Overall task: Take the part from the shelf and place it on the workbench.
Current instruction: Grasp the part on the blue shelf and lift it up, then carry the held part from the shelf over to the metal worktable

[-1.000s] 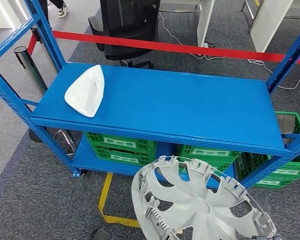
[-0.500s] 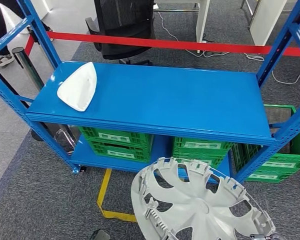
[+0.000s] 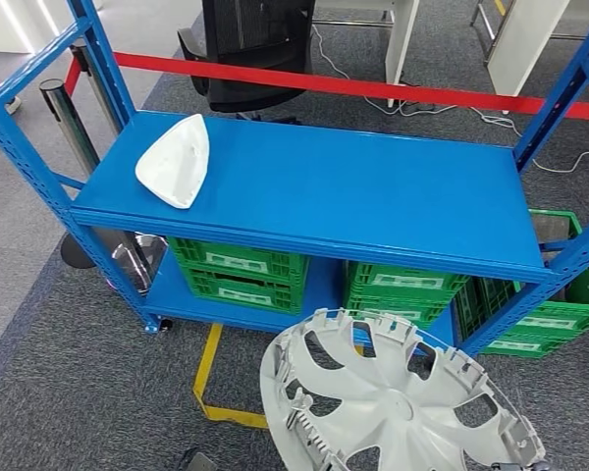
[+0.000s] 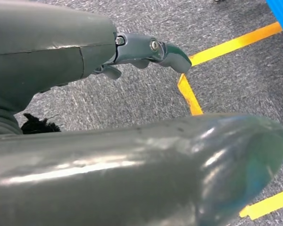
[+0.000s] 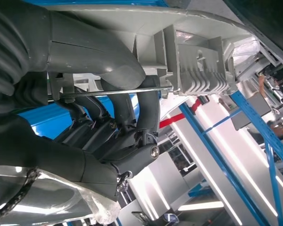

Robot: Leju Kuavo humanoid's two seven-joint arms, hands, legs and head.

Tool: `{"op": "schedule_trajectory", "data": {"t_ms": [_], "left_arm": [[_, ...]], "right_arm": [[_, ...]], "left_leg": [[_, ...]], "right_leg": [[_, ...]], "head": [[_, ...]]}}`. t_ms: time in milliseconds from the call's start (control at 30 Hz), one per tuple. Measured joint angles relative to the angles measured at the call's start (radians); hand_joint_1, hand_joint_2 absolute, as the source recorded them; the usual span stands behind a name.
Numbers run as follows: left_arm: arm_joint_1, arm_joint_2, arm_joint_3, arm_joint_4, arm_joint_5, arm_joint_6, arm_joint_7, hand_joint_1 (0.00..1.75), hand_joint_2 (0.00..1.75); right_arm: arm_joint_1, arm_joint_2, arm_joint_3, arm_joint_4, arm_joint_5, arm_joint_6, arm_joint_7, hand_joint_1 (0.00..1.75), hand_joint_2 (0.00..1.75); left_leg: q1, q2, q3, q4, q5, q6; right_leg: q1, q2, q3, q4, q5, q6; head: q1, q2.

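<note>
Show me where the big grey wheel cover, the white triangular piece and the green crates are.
wheel cover (image 3: 396, 402), head view, on its hub.
white triangular piece (image 3: 175, 162), head view, on its middle.
green crates (image 3: 240, 275), head view, on the left crate's front wall.

Grey carpet (image 3: 69, 373) covers the near floor, marked with yellow tape (image 3: 210, 378) in front of a blue metal shelf rack (image 3: 336, 186). Green plastic crates (image 3: 240, 275) sit on its lower level. Beyond the rack a red barrier tape (image 3: 350, 88) stretches across, running from a chrome post (image 3: 62, 113) at the left. Farther off stand a black mesh office chair (image 3: 254, 49) and white desk legs (image 3: 402, 44), with cables (image 3: 350, 78) trailing on the carpet.
</note>
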Motion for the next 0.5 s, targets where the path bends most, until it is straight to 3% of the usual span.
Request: {"op": "schedule_trajectory", "data": {"t_ms": [200,267,367,400,433,500], "left_arm": [[0.0,0.0,0.0,0.0,-0.01,0.038,0.0,0.0,0.0],[-0.002,-0.002,0.0,0.0,-0.015,0.049,0.0,0.0,0.0],[-0.002,-0.005,0.0,0.0,-0.018,0.056,0.0,0.0,0.0],[-0.002,-0.005,0.0,0.0,-0.018,0.056,0.0,0.0,0.0],[-0.002,-0.006,0.0,0.0,-0.018,0.057,0.0,0.0,0.0],[-0.002,-0.006,0.0,0.0,-0.018,0.058,0.0,0.0,0.0]], "right_arm": [[0.007,0.0,0.0,0.0,0.001,-0.009,0.0,1.75,1.75],[0.013,0.0,0.0,0.0,0.002,-0.015,0.001,1.75,1.75],[0.019,-0.001,0.0,0.0,0.002,-0.02,0.002,1.75,1.75],[0.02,-0.001,0.0,0.0,0.002,-0.021,0.002,1.75,1.75],[0.021,-0.001,0.0,0.0,0.003,-0.021,0.002,1.75,1.75],[0.022,-0.001,0.0,0.0,0.003,-0.021,0.003,1.75,1.75]], "left_leg": [[-0.005,0.001,-0.011,0.002,0.015,0.022],[0.0,0.004,-0.014,-0.01,0.032,0.036],[0.0,0.008,-0.033,-0.009,0.045,0.043],[-0.001,0.009,-0.042,-0.006,0.048,0.042],[-0.001,0.009,-0.05,-0.002,0.05,0.04],[-0.001,0.01,-0.063,0.008,0.054,0.036]], "right_leg": [[-0.008,-0.001,-0.005,-0.006,0.012,0.028],[-0.007,-0.001,-0.022,0.031,-0.028,0.032],[-0.007,-0.001,-0.084,0.219,-0.147,0.033],[-0.007,-0.001,-0.094,0.266,-0.167,0.034],[-0.007,-0.001,-0.086,0.276,-0.167,0.034],[-0.008,-0.002,-0.01,0.176,-0.124,0.033]], "head": [[-0.001,0.0],[0.001,0.0],[0.006,0.0],[0.007,0.0],[0.007,0.0],[0.007,0.0]]}}
